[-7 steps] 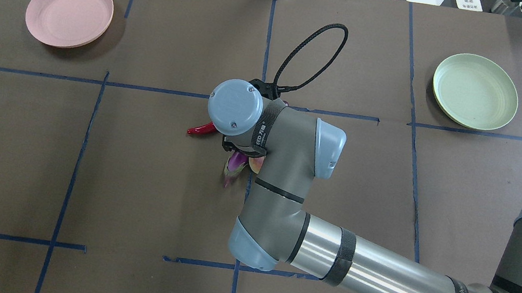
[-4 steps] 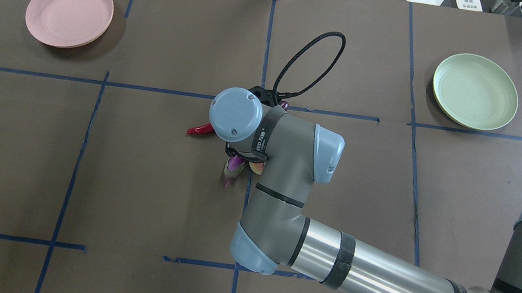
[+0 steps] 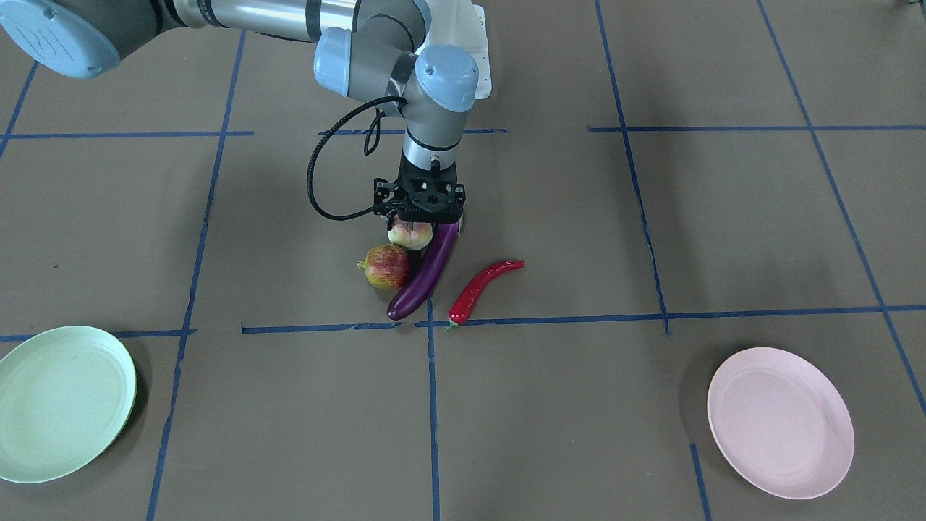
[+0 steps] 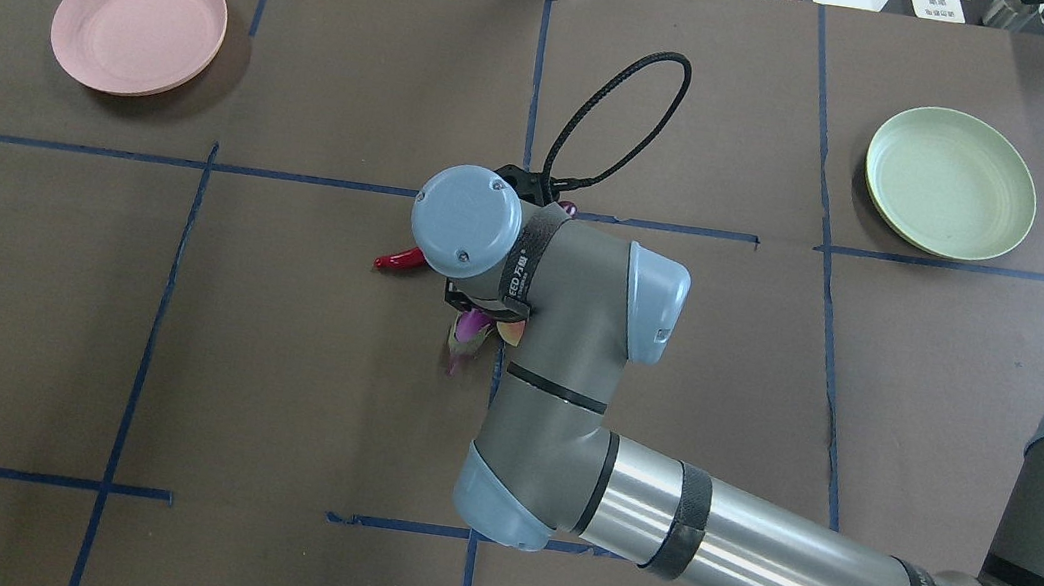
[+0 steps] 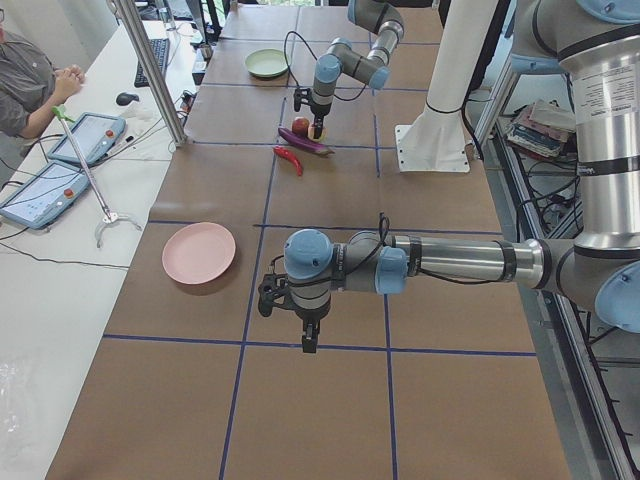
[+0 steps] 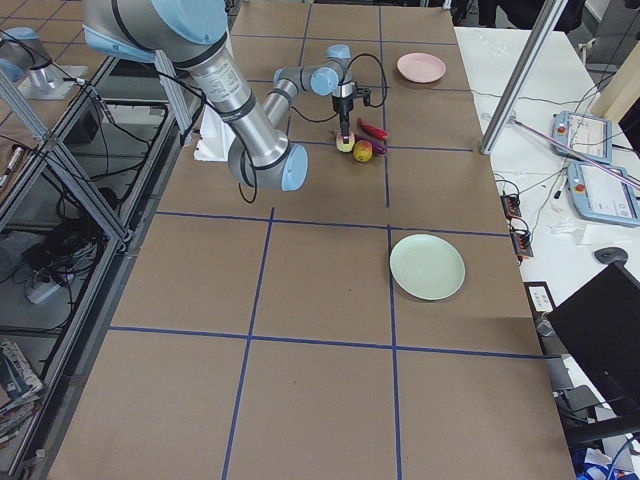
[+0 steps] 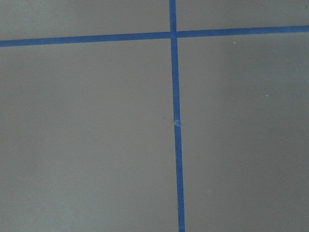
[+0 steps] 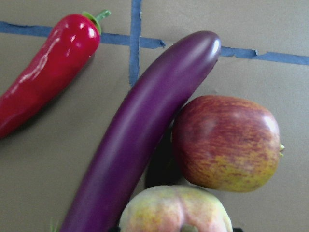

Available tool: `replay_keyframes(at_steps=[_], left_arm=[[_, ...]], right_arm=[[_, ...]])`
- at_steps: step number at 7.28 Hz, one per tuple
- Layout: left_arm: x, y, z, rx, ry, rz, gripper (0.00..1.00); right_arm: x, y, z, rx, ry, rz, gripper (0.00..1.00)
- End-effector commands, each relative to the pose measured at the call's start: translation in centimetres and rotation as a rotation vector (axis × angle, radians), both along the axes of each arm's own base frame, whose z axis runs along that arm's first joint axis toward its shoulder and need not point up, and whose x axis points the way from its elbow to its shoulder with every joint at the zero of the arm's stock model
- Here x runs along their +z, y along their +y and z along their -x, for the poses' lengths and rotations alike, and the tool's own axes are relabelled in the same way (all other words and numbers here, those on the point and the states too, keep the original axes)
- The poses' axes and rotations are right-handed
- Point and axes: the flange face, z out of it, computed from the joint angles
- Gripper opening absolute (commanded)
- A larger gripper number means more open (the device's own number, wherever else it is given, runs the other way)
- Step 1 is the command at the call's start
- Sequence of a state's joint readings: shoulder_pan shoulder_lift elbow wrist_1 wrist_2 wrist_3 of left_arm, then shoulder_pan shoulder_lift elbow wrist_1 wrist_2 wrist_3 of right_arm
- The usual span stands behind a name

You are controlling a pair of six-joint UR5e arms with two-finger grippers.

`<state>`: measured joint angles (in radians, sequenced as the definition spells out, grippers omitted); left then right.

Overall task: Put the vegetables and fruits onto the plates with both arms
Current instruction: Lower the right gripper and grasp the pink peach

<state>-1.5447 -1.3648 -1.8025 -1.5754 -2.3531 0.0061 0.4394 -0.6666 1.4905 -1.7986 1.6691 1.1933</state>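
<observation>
Ok so the peach [image 3: 409,236] is what's being gone after: the right gripper [image 3: 413,225] is parked straight over it, in the pile mid-table [image 3: 651,217]. The jaws look set either side of the fruit, but whether it's actually pinched can't be told.

Seen from the front camera, the eggplant [image 3: 425,273] is right up against the peach at 3 o'clock. The streaked round fruit [image 3: 388,266] sits just beside it at 7, and the chili [image 3: 480,286] is further out at 4. A straight vertical lift is probably called for, with nothing dragged sideways, or the neighbours get rolled.

The green plate [image 3: 58,401] waits way out at 8 o'clock and the pink plate [image 3: 780,433] at 4. The left gripper [image 5: 308,335] is hung over bare table, well apart; its jaws are wide open.
</observation>
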Motion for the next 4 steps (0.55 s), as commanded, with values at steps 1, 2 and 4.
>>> replay_keyframes(at_steps=[1, 2, 4], left_arm=[[0.0, 0.0, 0.0, 0.000, 0.000, 0.000, 1.00], [0.0, 0.0, 0.0, 0.000, 0.000, 0.000, 1.00], [-1.5, -1.1, -0.5, 0.012, 0.001, -0.038, 1.00]], right_arm=[[-4.2, 0.5, -6.1, 0.015, -0.016, 0.026, 0.06], [-4.8, -1.0, -9.2, 0.005, -0.021, 0.029, 0.06], [-0.3, -8.0, -16.2, -0.073, 0.008, 0.017, 0.06]])
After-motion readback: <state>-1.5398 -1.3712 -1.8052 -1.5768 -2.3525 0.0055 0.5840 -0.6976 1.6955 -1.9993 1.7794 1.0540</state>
